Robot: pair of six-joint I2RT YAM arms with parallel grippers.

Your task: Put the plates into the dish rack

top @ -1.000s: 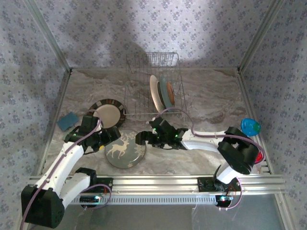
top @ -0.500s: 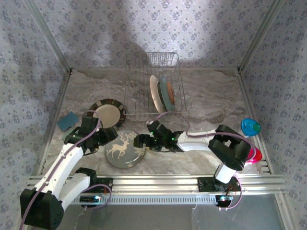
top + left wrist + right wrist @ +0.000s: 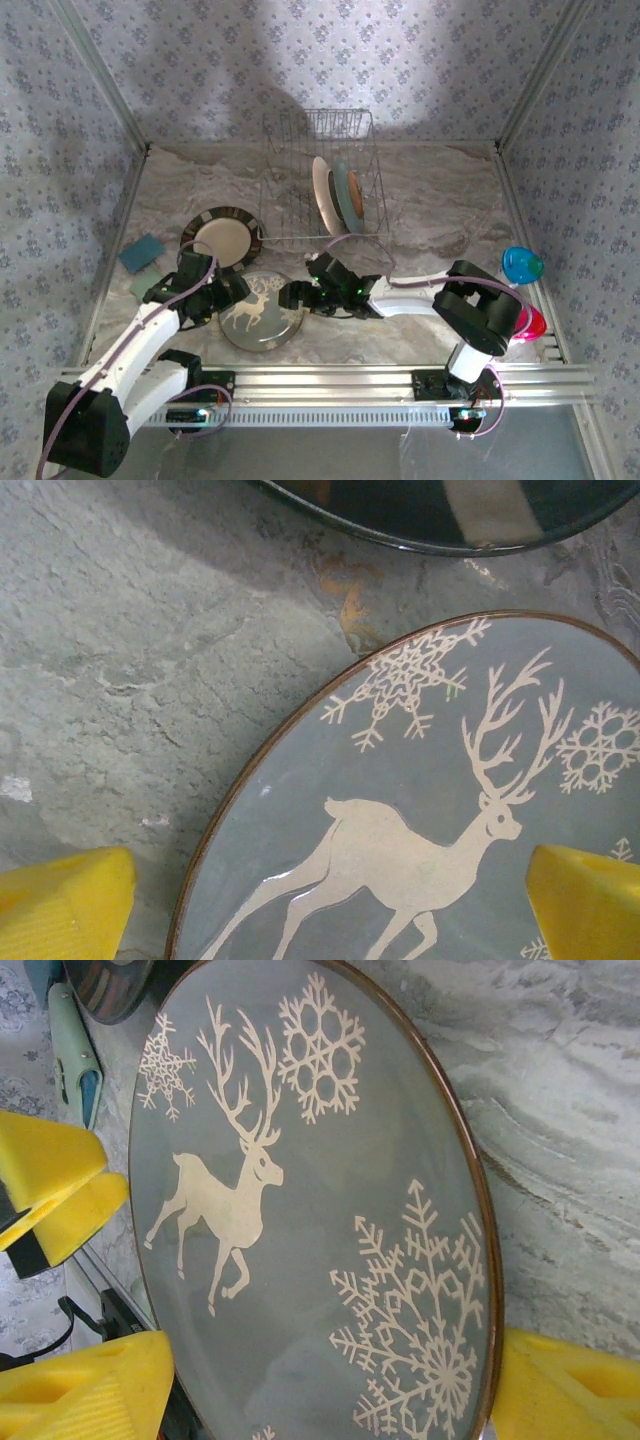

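Jaws of the left gripper (image 3: pixel 234 289) gape wide and empty at the reindeer plate's (image 3: pixel 262 312) 10 o'clock rim. The right gripper (image 3: pixel 293 296), also open and empty, sits at 2 o'clock. A striped plate (image 3: pixel 225 238) lies flat at 11. The rack (image 3: pixel 285 180) at 1 holds at least three plates (image 3: pixel 322 195) on edge.

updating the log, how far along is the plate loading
Done: the cream plate, the teal plate and an orange-brown plate stand upright in the dish rack. In hand: the reindeer plate lies flat on the table, with the left claw and right claw open at opposite edges, not gripping. Left: that plate and the striped plate, also flat.
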